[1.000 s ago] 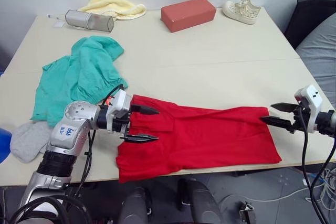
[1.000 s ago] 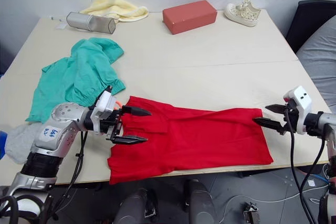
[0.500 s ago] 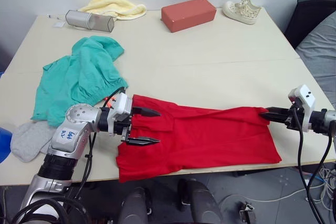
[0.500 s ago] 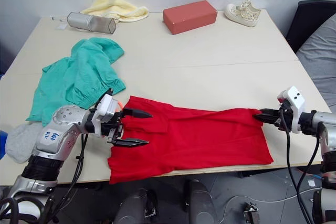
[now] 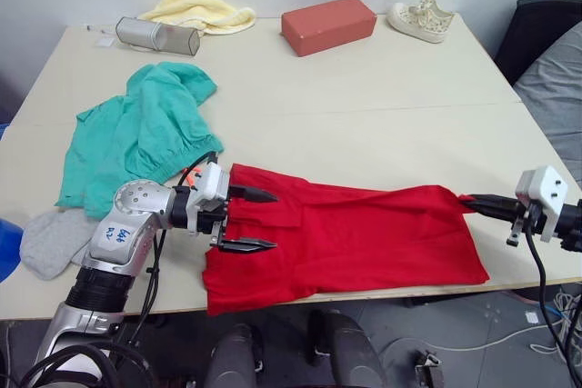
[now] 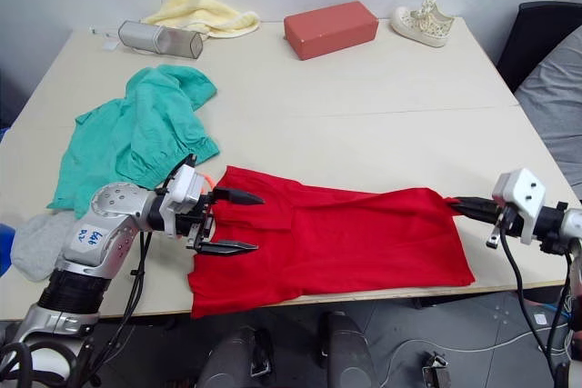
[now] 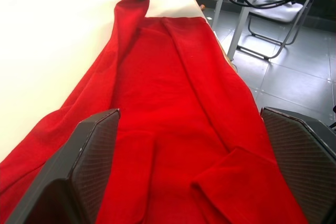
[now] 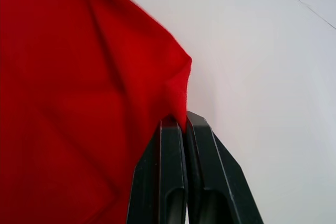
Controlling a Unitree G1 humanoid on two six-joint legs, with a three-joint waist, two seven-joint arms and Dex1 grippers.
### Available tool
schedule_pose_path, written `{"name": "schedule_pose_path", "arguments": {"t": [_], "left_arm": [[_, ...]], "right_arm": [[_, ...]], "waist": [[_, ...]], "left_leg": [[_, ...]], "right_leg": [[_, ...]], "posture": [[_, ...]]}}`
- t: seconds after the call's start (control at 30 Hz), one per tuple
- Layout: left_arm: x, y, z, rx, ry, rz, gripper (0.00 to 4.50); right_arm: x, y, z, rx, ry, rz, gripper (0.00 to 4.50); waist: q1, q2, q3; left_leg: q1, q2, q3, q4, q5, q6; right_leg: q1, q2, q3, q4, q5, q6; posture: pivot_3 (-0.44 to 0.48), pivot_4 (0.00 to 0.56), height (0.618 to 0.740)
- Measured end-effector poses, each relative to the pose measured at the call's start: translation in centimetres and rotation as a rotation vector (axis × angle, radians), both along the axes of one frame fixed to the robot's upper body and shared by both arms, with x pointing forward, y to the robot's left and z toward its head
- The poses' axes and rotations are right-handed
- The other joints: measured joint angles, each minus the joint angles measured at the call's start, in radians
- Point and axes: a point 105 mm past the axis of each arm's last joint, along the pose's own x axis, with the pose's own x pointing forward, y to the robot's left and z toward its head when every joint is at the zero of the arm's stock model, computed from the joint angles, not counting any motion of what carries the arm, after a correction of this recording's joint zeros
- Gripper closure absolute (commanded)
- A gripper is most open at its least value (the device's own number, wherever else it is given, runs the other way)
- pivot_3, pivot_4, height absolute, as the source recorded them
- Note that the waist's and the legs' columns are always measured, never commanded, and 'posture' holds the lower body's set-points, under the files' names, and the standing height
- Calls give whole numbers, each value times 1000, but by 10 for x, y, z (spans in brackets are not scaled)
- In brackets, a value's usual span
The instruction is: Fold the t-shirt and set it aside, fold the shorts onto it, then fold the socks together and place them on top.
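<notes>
The red t-shirt (image 5: 355,233) lies stretched along the table's front edge. My right gripper (image 5: 476,202) is shut on the t-shirt's far right corner, pulling it to a point; the right wrist view shows the cloth (image 8: 79,66) pinched between the closed fingers (image 8: 170,182). My left gripper (image 5: 247,219) stands open over the t-shirt's left end, one finger above and one below a fold, the fingers (image 7: 92,156) wide apart around the red cloth (image 7: 168,129). The teal shorts (image 5: 136,134) lie crumpled at the left. The grey socks (image 5: 50,243) lie at the front left edge.
At the back of the table (image 5: 364,106) lie a pale yellow cloth (image 5: 195,8), a silver cylinder (image 5: 156,36), a red-brown block (image 5: 327,24) and a cream shoe (image 5: 418,17). A dark chair (image 5: 536,34) stands at the right.
My right gripper has closed on the t-shirt's right corner and drawn back a little to the right, tautening it. The left gripper has stayed open in place.
</notes>
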Motion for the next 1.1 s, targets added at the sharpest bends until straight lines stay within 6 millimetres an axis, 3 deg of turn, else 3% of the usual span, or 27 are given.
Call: {"name": "schedule_pose_path", "arguments": {"t": [0.27, 0.57, 0.67, 0.87, 0.97, 1.03, 1.1], "left_arm": [[1, 2, -2, 13, -1, 4, 0], [3, 5, -6, 24, 13, 15, 0], [3, 7, -6, 32, 9, 15, 0], [3, 9, -7, 42, 7, 14, 0], [3, 12, -8, 58, 10, 22, 0], [5, 17, -8, 72, 15, 36, 0], [7, 19, -10, 68, 25, 51, 0]], "right_arm": [[-18, 2, -13, -121, -85, 95, 4444], [-23, 0, -29, -177, -119, 112, 4444], [-27, 1, -33, -156, -82, 125, 3887], [-42, 5, -39, -149, -43, 174, 1926], [-61, -5, -31, -85, 101, 137, 1926], [-59, -8, -12, -12, 132, 81, 1926], [-51, -4, 9, 102, 130, 33, 2328]], "waist": [[0, 0, 0], [0, 0, 0], [1, 0, 0], [3, 0, 0], [5, 1, 0], [2, 1, 0], [-1, 1, 0]], "left_leg": [[1, 0, 0, 0, 1, 0], [1, 0, 0, 0, 1, 0], [1, 0, -1, 0, 1, 0], [1, 0, -1, 0, 1, 0], [0, 0, -2, 0, 0, 1], [1, 0, -2, 0, -2, 6], [1, -1, -5, 0, -3, 7]], "right_leg": [[0, 0, 0, 0, 0, 0], [0, 0, 0, 0, 0, 0], [0, -1, 0, 0, 0, 0], [0, -2, 0, 0, 0, -1], [0, -7, -1, 0, 0, -1], [1, -8, -1, -1, 0, -1], [1, -7, -1, -4, 2, -3]], "posture": [[0, 150, 740], [0, 150, 740], [0, 150, 740], [0, 150, 740], [0, 150, 740], [0, 150, 740], [0, 150, 740]]}}
